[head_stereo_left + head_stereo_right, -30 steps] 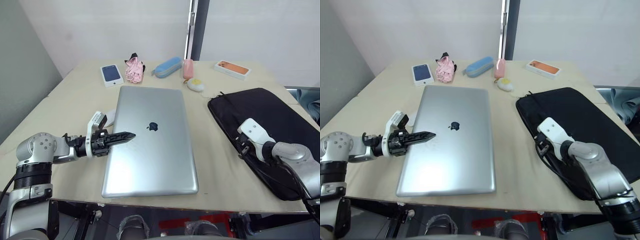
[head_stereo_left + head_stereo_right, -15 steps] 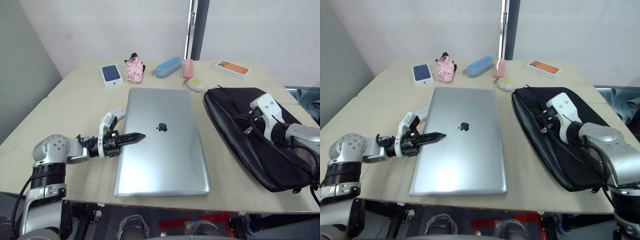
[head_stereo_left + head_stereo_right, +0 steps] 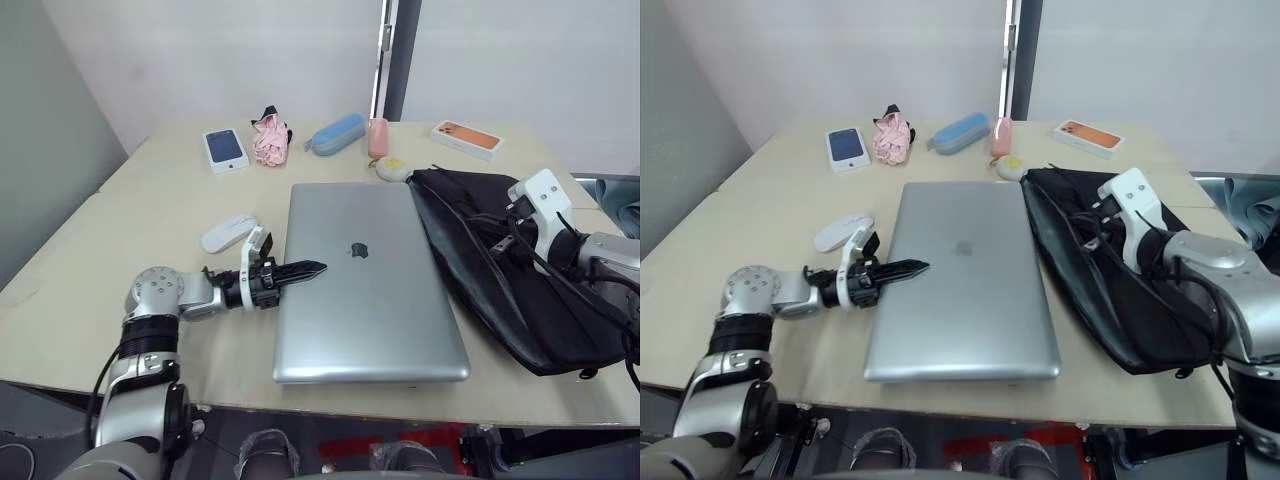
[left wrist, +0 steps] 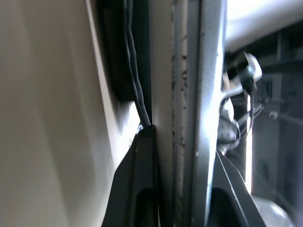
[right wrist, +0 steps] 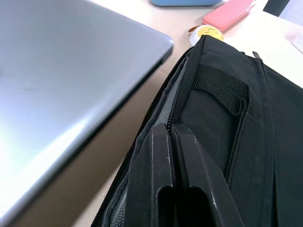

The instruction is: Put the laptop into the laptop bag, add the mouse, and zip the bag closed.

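Note:
The silver laptop (image 3: 372, 285) is held up closed over the middle of the table, its right edge against the mouth of the black laptop bag (image 3: 530, 300). My left gripper (image 3: 308, 268) is shut on the laptop's left edge, one finger (image 4: 142, 161) under it and one over it. My right gripper (image 3: 508, 232) is shut on the bag's upper zip edge (image 5: 176, 97) and holds it raised, so the grey lining shows. The white mouse (image 3: 228, 233) rests on the table just behind my left arm.
Along the far edge lie a phone box (image 3: 224, 150), a pink cloth (image 3: 268, 138), a blue pouch (image 3: 336, 134), a pink case (image 3: 377, 137), a white-and-yellow blob (image 3: 391, 168) and an orange phone box (image 3: 466, 138). The table's front edge (image 3: 300, 395) is close to the laptop.
My left gripper has moved the laptop to the right, up to the bag, uncovering the mouse. My right gripper has lifted the bag's upper edge and opened its mouth.

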Tool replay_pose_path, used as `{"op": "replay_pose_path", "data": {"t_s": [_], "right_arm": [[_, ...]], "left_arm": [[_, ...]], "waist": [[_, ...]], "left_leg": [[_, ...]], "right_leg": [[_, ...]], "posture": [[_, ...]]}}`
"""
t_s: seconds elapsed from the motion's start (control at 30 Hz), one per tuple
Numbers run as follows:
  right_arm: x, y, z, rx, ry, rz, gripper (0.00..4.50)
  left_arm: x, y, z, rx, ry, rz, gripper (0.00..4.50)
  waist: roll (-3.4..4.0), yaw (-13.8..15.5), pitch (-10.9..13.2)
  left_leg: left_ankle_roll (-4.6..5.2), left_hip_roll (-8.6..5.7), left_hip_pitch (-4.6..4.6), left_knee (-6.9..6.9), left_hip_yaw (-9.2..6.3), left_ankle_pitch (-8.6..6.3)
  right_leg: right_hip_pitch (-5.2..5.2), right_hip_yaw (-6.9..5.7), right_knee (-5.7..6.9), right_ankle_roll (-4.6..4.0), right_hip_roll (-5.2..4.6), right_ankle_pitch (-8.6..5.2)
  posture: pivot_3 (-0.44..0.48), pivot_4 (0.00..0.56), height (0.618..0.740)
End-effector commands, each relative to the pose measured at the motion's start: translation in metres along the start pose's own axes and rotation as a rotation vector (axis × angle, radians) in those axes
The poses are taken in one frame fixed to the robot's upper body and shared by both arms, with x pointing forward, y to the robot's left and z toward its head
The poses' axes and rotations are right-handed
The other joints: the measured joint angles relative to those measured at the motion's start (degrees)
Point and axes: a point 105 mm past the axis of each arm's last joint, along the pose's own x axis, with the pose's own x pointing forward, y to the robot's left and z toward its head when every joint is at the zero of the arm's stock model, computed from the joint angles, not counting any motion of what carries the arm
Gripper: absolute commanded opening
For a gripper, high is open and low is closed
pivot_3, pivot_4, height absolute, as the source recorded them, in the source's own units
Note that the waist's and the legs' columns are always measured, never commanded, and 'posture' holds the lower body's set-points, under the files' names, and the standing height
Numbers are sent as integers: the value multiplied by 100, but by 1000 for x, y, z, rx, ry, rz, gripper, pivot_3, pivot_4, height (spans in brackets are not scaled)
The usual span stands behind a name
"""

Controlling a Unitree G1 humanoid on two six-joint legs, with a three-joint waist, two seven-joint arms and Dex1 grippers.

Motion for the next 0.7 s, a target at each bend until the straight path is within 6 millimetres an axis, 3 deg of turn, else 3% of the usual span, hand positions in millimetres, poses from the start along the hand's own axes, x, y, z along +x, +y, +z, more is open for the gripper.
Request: {"op": "replay_pose_path", "data": {"t_s": [0.03, 0.5, 0.7], "right_arm": [[-3, 8, 14, -47, -55, 3, 41], [2, 23, 21, -27, -85, 28, 41], [6, 38, 19, 20, -93, 43, 41]], "left_arm": [[6, -29, 11, 44, -37, -129, 303], [33, -16, 5, -11, -61, -79, 303], [40, -22, 7, -25, -85, -125, 303]], "waist": [[0, -20, 0], [0, 13, 0], [0, 3, 1]], "left_leg": [[-1, 0, -1, 0, 1, 0], [-3, -5, -23, -10, -11, 2], [-3, -5, -22, -10, -12, 3]], "right_leg": [[-1, 2, -2, 0, 0, 0], [-1, -12, -27, 10, 3, 6], [-1, -11, -27, 14, 3, 8]], "posture": [[0, 150, 740], [0, 150, 740], [0, 150, 740]]}}
